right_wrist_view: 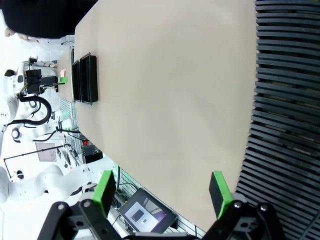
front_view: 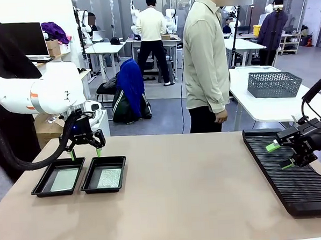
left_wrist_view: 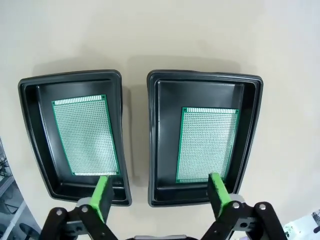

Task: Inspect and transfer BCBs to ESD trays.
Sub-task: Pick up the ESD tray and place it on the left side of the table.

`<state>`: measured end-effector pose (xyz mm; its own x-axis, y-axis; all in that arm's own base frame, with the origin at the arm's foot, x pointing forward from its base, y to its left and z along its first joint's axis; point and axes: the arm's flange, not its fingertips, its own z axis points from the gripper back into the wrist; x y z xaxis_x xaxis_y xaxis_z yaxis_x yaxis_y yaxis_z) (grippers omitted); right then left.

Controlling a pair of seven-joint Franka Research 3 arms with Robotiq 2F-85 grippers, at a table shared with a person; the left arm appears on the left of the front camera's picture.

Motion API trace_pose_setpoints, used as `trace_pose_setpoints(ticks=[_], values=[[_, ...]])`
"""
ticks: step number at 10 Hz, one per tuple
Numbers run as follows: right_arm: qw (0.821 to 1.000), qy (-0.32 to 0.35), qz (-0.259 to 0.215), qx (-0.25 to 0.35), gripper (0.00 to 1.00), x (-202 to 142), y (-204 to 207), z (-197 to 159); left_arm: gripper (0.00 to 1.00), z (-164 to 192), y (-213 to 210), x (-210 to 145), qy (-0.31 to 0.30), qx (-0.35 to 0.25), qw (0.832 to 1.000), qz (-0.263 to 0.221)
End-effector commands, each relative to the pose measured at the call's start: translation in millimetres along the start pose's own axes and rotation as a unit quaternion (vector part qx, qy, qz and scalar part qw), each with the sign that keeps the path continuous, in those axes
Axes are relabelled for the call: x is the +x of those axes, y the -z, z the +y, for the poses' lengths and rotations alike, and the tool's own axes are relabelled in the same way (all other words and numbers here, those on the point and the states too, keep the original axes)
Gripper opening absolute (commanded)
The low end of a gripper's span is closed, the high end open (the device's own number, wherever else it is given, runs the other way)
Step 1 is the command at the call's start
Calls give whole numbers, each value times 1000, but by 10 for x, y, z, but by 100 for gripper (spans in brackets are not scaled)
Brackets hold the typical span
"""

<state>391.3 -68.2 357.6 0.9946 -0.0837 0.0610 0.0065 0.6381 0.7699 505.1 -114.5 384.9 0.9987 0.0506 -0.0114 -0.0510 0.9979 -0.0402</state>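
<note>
No readable text, label or number anywhere; the small screen (right_wrist_view: 145,216) seems too blurred.

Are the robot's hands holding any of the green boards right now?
No. The left gripper hangs open above the two trays, each with a board lying flat inside. The right gripper is open over the rack, holding nothing.

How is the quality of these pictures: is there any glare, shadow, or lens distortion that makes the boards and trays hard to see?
Front view: sharp; a pale sheen on the left circuit board washes out its green. Left wrist view: wide-angle bending curves the two black trays; both boards are crisp, with soft shadows beside the trays. Right wrist view: rolled sideways, the ribbed rack clear, the background overexposed.
</note>
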Motion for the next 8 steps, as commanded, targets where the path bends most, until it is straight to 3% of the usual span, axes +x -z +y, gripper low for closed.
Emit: trace_pose_setpoints(ticks=[1,8], values=[[1000,4,-3,0,100,2,-1,15,100,-4,22,13,-3,-3,1000,0],[1000,4,-3,0,100,2,-1,15,100,-4,22,13,-3,-3,1000,0]])
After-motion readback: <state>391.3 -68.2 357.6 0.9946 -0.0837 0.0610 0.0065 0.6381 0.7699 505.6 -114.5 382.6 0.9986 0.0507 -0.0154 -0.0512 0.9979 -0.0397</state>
